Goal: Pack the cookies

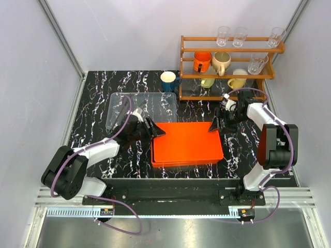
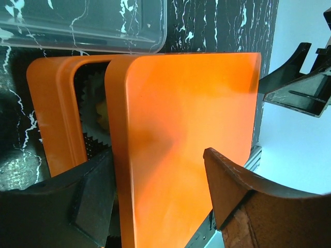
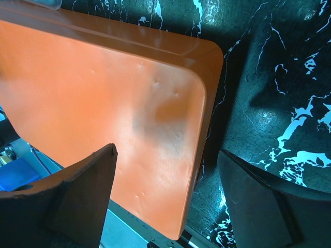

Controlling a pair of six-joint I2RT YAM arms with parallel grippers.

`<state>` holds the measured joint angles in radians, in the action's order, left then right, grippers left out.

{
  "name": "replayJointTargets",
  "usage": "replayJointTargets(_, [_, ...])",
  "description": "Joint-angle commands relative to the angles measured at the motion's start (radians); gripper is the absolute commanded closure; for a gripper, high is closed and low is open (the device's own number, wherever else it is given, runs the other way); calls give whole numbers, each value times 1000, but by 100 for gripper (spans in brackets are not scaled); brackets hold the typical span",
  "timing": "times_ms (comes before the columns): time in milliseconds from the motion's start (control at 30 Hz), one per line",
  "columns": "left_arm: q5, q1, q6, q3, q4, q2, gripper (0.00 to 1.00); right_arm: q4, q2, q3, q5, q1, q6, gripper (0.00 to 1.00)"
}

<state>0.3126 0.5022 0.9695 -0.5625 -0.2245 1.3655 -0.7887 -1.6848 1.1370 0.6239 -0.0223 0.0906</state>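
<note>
At the upper left of the top view a clear plastic tray (image 1: 150, 106) lies on the black marble table (image 1: 93, 103), with nothing in it that can be made out. Just right of it, the left gripper (image 1: 155, 129) hangs at the orange box's far-left corner, fingers well apart and holding nothing. The orange lid (image 1: 186, 142) sits shifted over the orange box (image 2: 49, 119). The gap shows crimped paper liners (image 2: 93, 88) inside and one yellowish cookie (image 2: 103, 111); the other cookies are hidden. The right gripper (image 1: 214, 126) straddles the lid's far-right corner, spread wide and empty. At the upper right, a wooden rack (image 1: 232, 50) carries mugs and glasses.
</note>
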Motion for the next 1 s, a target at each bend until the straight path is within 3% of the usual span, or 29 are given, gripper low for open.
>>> replayJointTargets(0, [-38, -16, -34, -13, -32, -52, 32, 16, -1, 30, -12, 15, 9, 13])
replayJointTargets(967, [-84, -90, -115, -7, 28, -123, 32, 0, 10, 63, -38, 82, 1, 14])
